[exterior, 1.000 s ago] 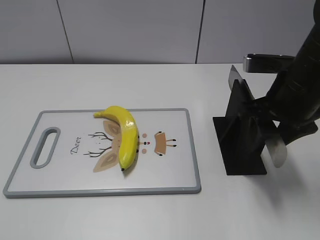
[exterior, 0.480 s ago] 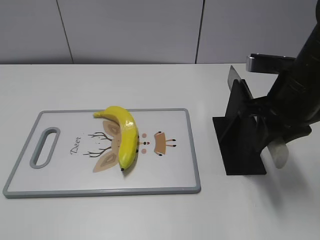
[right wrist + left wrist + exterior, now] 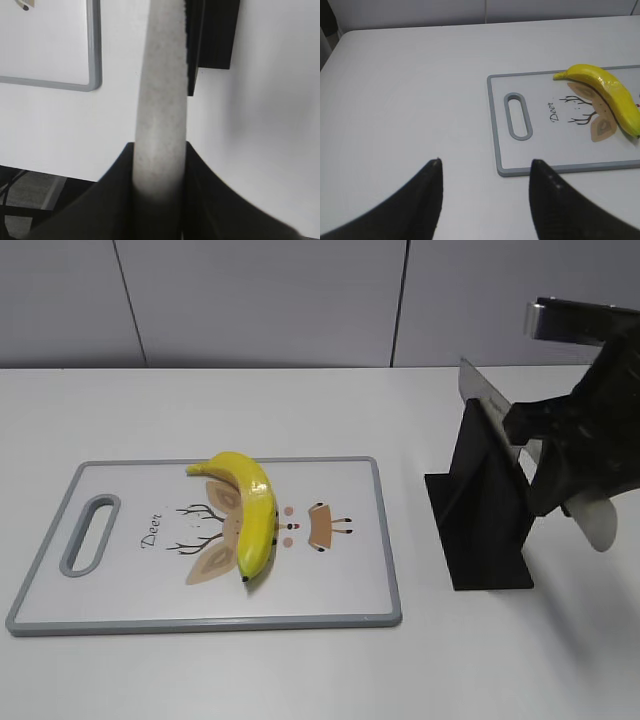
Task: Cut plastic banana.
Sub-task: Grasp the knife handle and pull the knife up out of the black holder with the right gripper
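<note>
The plastic banana (image 3: 248, 510) is yellow and curved and lies on the white cutting board (image 3: 330, 580); it also shows in the left wrist view (image 3: 607, 90). My right gripper (image 3: 560, 475) is shut on the pale grey handle (image 3: 162, 100) of a knife (image 3: 483, 392), beside the black knife stand (image 3: 485, 510). The blade slants up at the stand's top. In the right wrist view the gripper (image 3: 159, 155) clamps the handle from both sides. My left gripper (image 3: 485, 162) is open and empty over bare table, left of the board's handle slot (image 3: 518, 115). It is outside the exterior view.
The board has a grey rim (image 3: 492, 130) and a deer print (image 3: 225, 530). The stand's flat base (image 3: 490, 575) sits right of the board. The board's near right corner (image 3: 92, 75) and the stand (image 3: 212, 35) show below the knife in the right wrist view.
My right gripper has moved up and to the right with the knife, drawing the blade higher out of the stand. The banana and board have not moved.
</note>
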`<state>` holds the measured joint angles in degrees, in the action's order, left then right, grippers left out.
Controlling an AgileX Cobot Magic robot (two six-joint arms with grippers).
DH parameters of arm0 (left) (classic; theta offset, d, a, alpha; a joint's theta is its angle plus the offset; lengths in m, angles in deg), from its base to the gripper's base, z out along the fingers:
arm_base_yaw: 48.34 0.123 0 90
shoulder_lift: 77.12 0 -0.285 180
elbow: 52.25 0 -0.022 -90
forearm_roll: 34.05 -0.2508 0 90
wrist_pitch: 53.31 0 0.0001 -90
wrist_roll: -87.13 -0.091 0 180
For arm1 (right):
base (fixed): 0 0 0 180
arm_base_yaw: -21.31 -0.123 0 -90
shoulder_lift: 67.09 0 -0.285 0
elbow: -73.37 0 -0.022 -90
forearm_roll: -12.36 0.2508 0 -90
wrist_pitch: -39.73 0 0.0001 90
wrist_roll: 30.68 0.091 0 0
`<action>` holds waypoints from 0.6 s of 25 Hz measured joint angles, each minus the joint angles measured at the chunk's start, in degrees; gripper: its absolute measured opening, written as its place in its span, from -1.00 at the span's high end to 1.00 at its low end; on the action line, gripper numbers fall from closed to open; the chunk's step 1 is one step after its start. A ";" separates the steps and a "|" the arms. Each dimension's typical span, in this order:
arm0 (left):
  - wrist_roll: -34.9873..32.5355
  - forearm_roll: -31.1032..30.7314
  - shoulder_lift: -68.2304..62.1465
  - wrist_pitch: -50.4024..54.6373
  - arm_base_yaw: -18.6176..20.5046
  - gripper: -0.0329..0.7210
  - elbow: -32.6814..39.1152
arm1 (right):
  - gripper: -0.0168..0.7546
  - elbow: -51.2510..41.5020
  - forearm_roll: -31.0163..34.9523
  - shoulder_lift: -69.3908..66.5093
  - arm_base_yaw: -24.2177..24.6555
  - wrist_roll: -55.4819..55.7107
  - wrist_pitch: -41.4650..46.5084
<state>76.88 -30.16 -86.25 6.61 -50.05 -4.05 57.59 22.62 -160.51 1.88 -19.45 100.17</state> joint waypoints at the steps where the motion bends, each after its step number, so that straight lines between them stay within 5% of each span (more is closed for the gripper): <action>1: 0.00 0.00 0.00 0.00 0.00 -0.49 0.00 | 0.50 0.06 -0.37 0.81 0.00 0.14 0.19; 15: 0.00 0.00 0.00 -0.05 0.00 -0.49 0.00 | 0.54 11.62 -2.52 4.69 -0.34 -0.82 2.75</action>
<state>76.88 -30.16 -86.25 6.55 -50.05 -4.05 69.21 20.09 -155.82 1.54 -20.27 102.91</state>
